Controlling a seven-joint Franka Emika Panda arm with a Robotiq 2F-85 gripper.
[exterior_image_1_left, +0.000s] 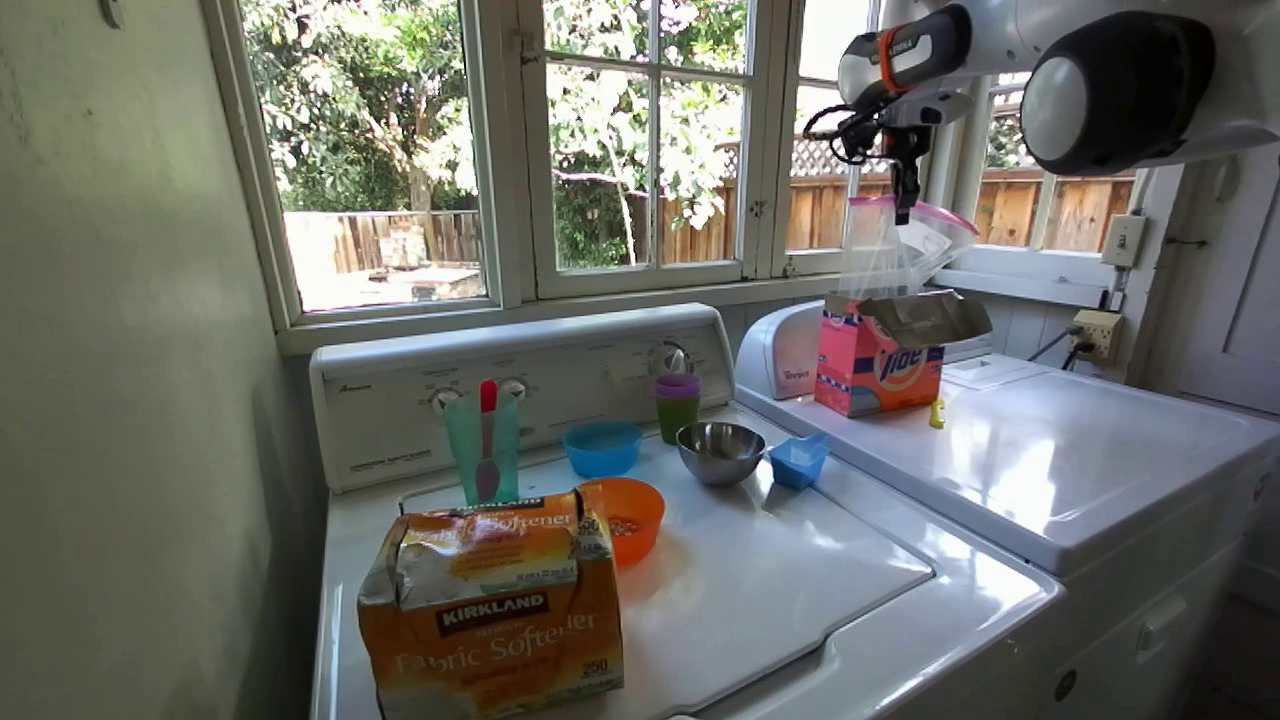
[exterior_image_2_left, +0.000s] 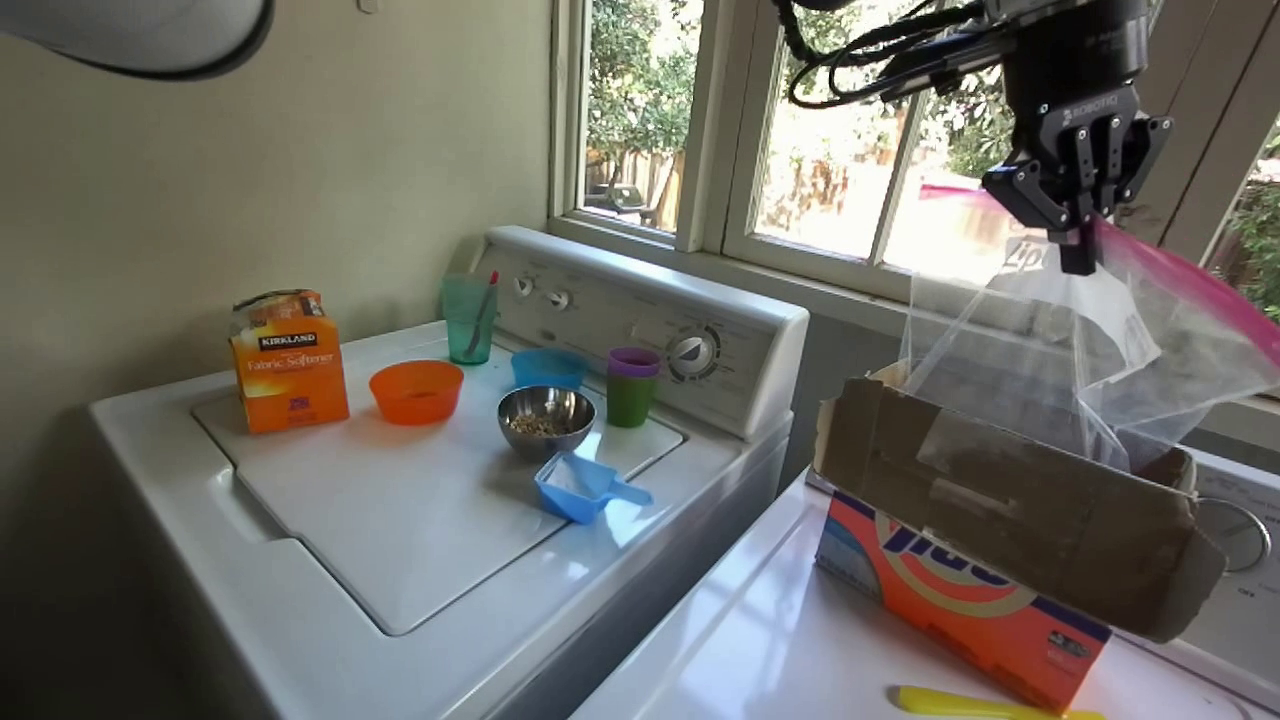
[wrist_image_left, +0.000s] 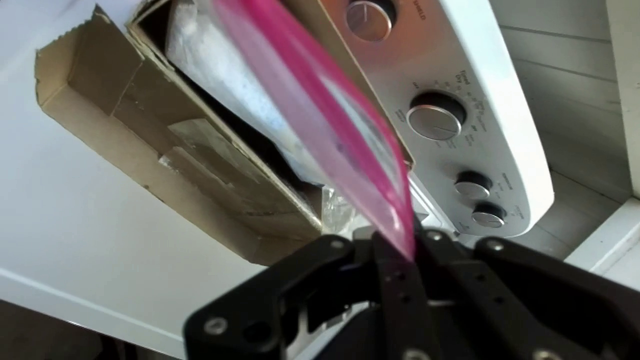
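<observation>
Washer (exterior_image_1_left: 790, 580) and dryer (exterior_image_1_left: 1040, 440), both white, side by side beneath the windows (exterior_image_1_left: 655, 170). Dryer's control panel (wrist_image_left: 480, 155), knobs (wrist_image_left: 435, 122) and lettering, shows close up in the wrist view. Tide carton (exterior_image_1_left: 885, 372) upright on the dryer top, torn flap (exterior_image_2_left: 1010, 510) folded outward. Clear plastic bag (exterior_image_2_left: 1065, 350) stands up out of it, pink strip (wrist_image_left: 350, 150) along the mouth: both exterior views give its raised height; the wrist view alone looks down inside, where the bag's lower part bulges pale and bluish between the cardboard walls. Kirkland softener box (exterior_image_1_left: 500, 640) on the washer lid, in both exterior views, outside the wrist frame. Gripper (exterior_image_2_left: 1078, 250) above the carton, pointing down; fingers (wrist_image_left: 402, 290) pressed together on the bag's pink-edged top, clearest from the wrist. Orange bowl (exterior_image_2_left: 418, 410) near the softener box, steel bowl (exterior_image_1_left: 717, 472) farther along. Blue scoop (exterior_image_1_left: 797, 468) close beside the steel bowl; whether they touch, cannot tell. Slim yellow piece (exterior_image_2_left: 970, 703) at the carton's foot; its length shows in an exterior view, partly cut by the frame edge. Granules (exterior_image_2_left: 538, 426) in the steel bowl, picked out in an exterior view.
</observation>
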